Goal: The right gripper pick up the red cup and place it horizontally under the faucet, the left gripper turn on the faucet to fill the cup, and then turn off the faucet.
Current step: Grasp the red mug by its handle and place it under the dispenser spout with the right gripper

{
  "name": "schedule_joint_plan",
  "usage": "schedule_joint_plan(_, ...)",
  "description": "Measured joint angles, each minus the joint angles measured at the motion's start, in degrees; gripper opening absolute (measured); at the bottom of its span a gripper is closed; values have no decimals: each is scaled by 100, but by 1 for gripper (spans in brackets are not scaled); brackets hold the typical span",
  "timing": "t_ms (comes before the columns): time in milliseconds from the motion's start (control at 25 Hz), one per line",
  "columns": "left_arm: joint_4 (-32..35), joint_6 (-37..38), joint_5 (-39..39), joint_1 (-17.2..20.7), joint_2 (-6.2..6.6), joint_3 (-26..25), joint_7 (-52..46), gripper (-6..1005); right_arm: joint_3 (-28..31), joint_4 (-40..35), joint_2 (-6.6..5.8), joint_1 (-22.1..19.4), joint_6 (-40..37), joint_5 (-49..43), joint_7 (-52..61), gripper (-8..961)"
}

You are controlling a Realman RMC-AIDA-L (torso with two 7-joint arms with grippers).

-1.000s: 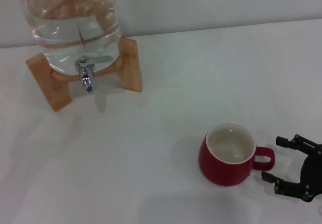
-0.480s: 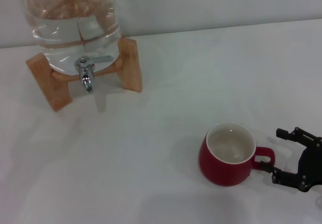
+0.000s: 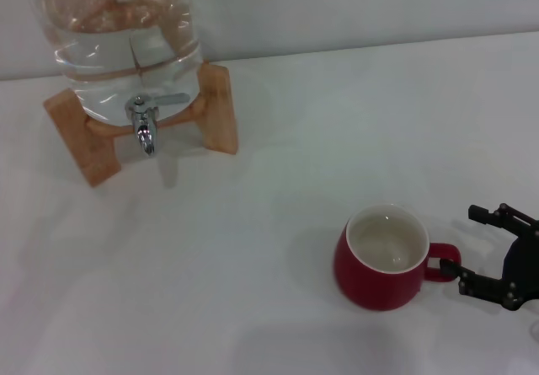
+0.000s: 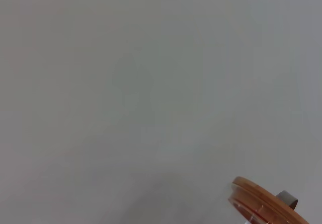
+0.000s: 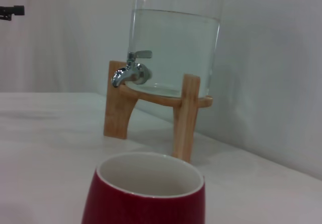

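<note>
The white tabletop [image 3: 278, 181] fills almost the whole head view, meeting a pale wall along its far edge. Most of it lies bare: a broad open stretch runs between the water jar at the far left and the cup at the near right, and the near-left part is open as well.

The clear water jar [image 3: 118, 34] sits in the far-left corner, just in front of the wall, cradled on a wooden stand [image 3: 215, 105] whose two legs splay toward the viewer. The jar's top is cut off by the upper edge of the head view. In the left wrist view only a rim of its wooden lid [image 4: 264, 204] shows against a blank grey wall; of the left claw itself only the fingertips are seen, at the upper left edge of the right wrist view.

The red cup [image 3: 379, 261] stands upright on the tabletop at the near right, well apart from the stand, mouth up and off-white inside, its loop handle pointing to the robot's right. The right wrist view looks over the cup's rim toward the jar and stand, with clear surface between them.

The right claw [image 3: 484, 253] comes in from the right edge of the head view, low over the tabletop. Its two black fingers are spread wide, one beyond the handle and one on the near side whose tip reaches the handle's outer curve; it grips nothing.

The faucet [image 3: 145, 120], chrome, juts from the jar's front between the stand's legs, its lever lying flat and pointing to the right, spout curving down over bare tabletop.
</note>
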Motion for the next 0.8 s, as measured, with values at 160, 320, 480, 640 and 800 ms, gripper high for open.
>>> schedule_joint_plan(160, 0, -5, 1, -4, 0, 0, 0, 875, -19, -1, 0, 5, -65, 108, 0, 838)
schedule_joint_plan(320, 0, -10, 1, 0, 0, 0, 0, 875, -55, -6, -1, 41, -92, 203, 0, 835)
schedule_joint_plan(480, 0, -10, 1, 0, -4, 0, 0, 875, -130, -9, 0, 97, -126, 238, 0, 831)
schedule_joint_plan(640, 0, -10, -6, 9, -9, 0, 5, 875, -420, -17, 0, 172, -276, 431, 0, 828)
schedule_joint_plan(800, 0, -10, -8, 10, -9, -3, 13, 875, -805, -14, -13, 246, -502, 682, -1, 824)
